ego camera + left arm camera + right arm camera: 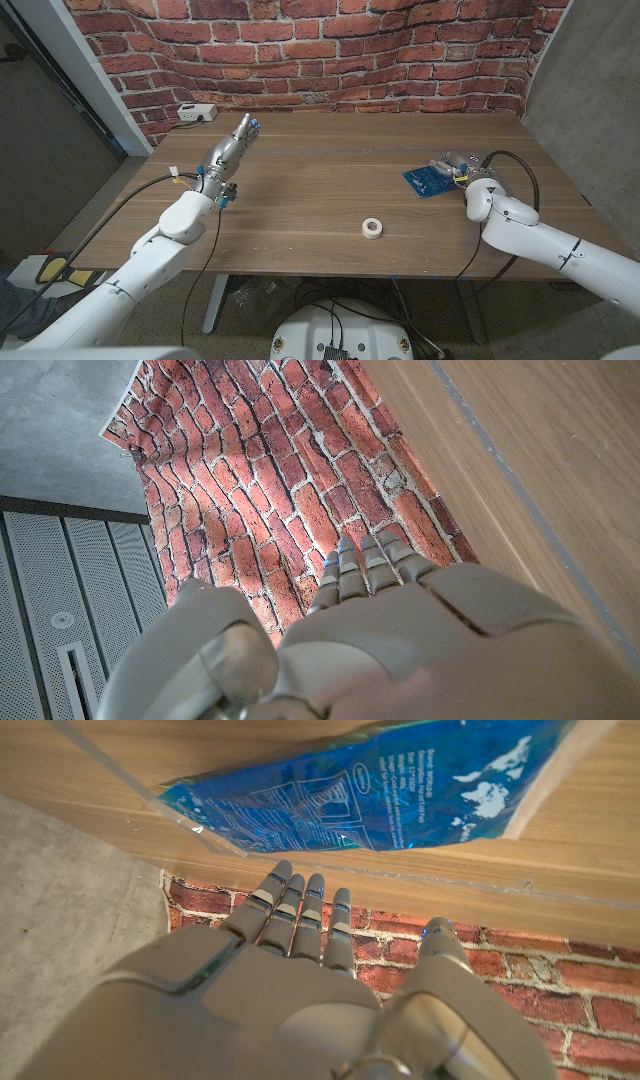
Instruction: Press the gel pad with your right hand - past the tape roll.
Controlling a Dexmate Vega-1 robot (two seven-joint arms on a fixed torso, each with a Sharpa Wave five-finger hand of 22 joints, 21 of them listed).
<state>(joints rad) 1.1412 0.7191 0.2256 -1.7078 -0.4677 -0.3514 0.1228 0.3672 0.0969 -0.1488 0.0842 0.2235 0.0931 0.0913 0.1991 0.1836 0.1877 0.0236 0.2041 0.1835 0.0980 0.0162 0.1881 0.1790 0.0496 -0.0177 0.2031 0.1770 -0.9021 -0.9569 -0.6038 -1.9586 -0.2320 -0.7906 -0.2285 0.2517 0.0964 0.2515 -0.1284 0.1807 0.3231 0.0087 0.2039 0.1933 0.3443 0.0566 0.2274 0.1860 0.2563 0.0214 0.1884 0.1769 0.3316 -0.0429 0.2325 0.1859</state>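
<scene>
The blue gel pad (422, 181) lies on the table's right side, beyond the white tape roll (373, 228). My right hand (458, 165) sits over the pad's right end, holding nothing. In the right wrist view its fingers (300, 915) are stretched out toward the brick wall, and the printed gel pad (370, 785) shows a little apart from the fingertips. I cannot tell whether the palm touches the pad. My left hand (234, 143) is held up over the table's far left with its fingers (362, 565) straight and close together, empty.
A white power strip (196, 113) lies at the table's (300, 190) far left corner against the brick wall. A grey wall stands close to the table's right edge. Cables run along both forearms.
</scene>
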